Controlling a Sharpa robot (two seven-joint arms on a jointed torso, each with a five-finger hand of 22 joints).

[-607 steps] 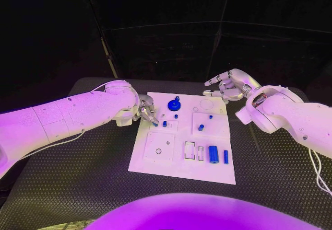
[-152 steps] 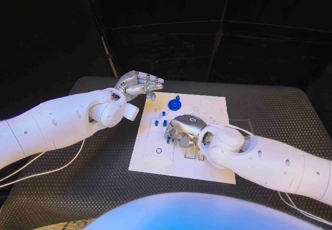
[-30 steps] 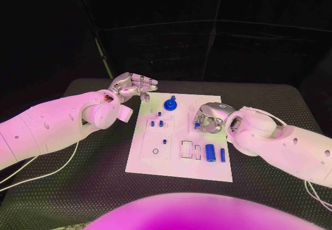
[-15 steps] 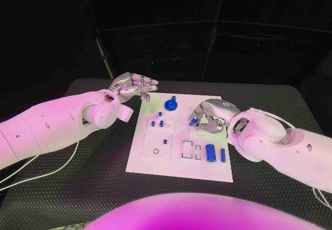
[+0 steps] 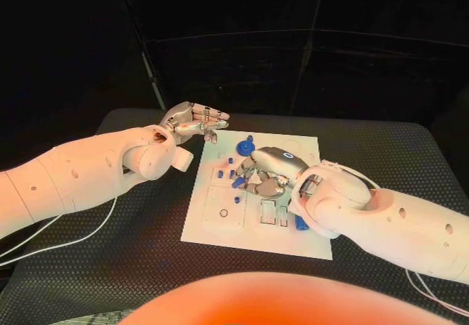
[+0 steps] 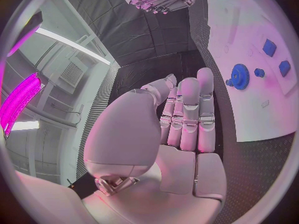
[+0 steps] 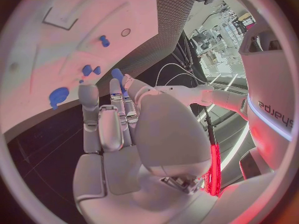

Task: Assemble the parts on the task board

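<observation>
Our right hand [image 5: 263,175] pinches a small blue peg [image 5: 238,181] mid-frame over the task board [image 5: 256,230]; left hand [image 5: 196,122] spread, upper left

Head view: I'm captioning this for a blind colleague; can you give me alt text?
The right hand reaches over the middle of the white board, holding a small blue part in its fingers. The left hand hovers empty at the board's far left corner, beside a blue gear.
</observation>
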